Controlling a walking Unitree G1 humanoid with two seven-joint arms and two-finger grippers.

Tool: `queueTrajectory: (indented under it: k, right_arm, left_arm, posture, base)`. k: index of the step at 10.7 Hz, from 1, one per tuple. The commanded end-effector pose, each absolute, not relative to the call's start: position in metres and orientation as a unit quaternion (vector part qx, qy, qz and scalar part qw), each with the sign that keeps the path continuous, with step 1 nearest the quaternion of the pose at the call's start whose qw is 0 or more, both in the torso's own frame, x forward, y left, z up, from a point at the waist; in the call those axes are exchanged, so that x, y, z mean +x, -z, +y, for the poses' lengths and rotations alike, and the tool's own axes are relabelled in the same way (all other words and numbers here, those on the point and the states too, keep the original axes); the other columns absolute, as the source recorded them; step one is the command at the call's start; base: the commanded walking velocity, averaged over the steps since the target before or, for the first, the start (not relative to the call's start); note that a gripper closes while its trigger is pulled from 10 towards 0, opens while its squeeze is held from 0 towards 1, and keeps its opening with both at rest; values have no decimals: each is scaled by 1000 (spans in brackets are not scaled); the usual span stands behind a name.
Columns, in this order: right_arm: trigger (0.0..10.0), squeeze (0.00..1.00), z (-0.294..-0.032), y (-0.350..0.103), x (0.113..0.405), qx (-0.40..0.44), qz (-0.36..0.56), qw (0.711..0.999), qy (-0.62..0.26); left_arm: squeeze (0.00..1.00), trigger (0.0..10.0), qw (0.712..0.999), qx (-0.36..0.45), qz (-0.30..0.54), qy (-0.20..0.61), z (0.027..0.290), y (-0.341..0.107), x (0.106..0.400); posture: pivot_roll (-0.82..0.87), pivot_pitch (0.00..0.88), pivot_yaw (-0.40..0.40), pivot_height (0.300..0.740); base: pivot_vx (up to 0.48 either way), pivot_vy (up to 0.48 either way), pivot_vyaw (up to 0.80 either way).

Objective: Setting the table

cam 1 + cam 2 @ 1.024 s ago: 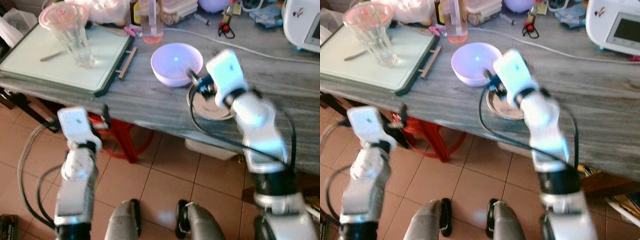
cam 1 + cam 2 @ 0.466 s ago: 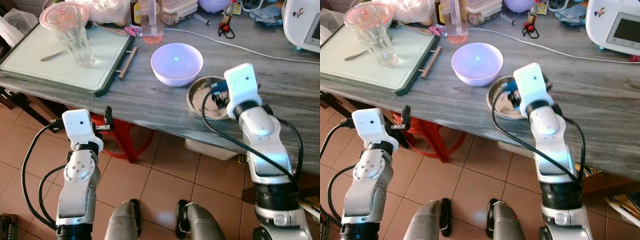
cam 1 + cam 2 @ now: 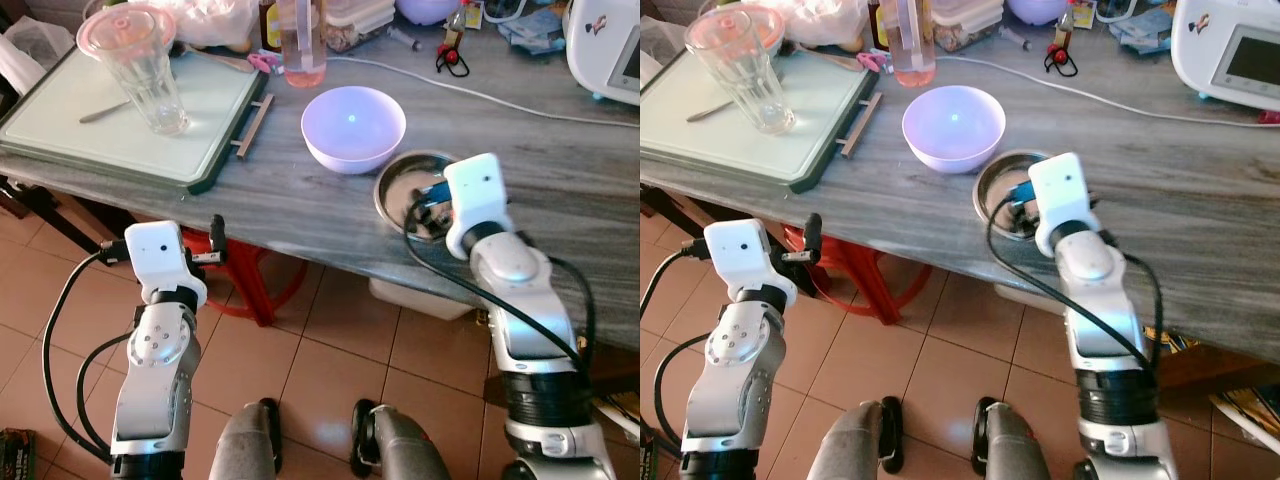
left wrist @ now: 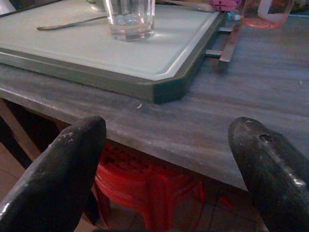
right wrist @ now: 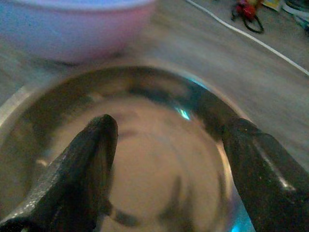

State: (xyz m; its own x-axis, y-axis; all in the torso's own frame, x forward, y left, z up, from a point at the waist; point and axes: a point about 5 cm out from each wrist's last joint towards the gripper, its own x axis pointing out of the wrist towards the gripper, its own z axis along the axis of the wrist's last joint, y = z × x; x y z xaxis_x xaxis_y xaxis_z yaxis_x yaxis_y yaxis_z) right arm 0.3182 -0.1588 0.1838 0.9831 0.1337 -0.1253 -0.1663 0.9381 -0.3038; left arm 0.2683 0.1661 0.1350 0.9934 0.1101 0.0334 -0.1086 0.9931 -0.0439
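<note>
- Steel bowl sits at the counter's near edge, just beside the lilac bowl.
- Your right hand hangs over that steel bowl, fingers spread wide, gripping nothing.
- Your left hand hovers just off the counter edge, wide open too.

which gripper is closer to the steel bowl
Right. The right gripper is open right over the steel bowl, its fingers spread above the bowl's inside. The left gripper is open too, off the table's near edge, in front of the tray, far from the bowl.
</note>
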Motion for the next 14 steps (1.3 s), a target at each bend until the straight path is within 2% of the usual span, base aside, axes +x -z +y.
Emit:
queueTrajectory:
  k: [1,7,14]
  right_arm:
    - [10000,0,-151,-183,320,-151,60,982,-98]
    - [10000,0,-123,-178,316,-96,93,973,-188]
    - [10000,0,-121,-194,312,-88,72,976,-187]
  left_arm:
    - [0,10000,998,-16,-15,-51,168,-135,266]
    - [0,10000,999,-18,-11,-49,166,-134,267]
    - [0,10000,998,-21,-4,-60,164,-130,267]
  posture:
    - [37,195,66,740]
    - [36,198,60,740]
    - [28,176,48,740]
  base:
    - [0,0,0]
    - [0,0,0]
    - [0,0,0]
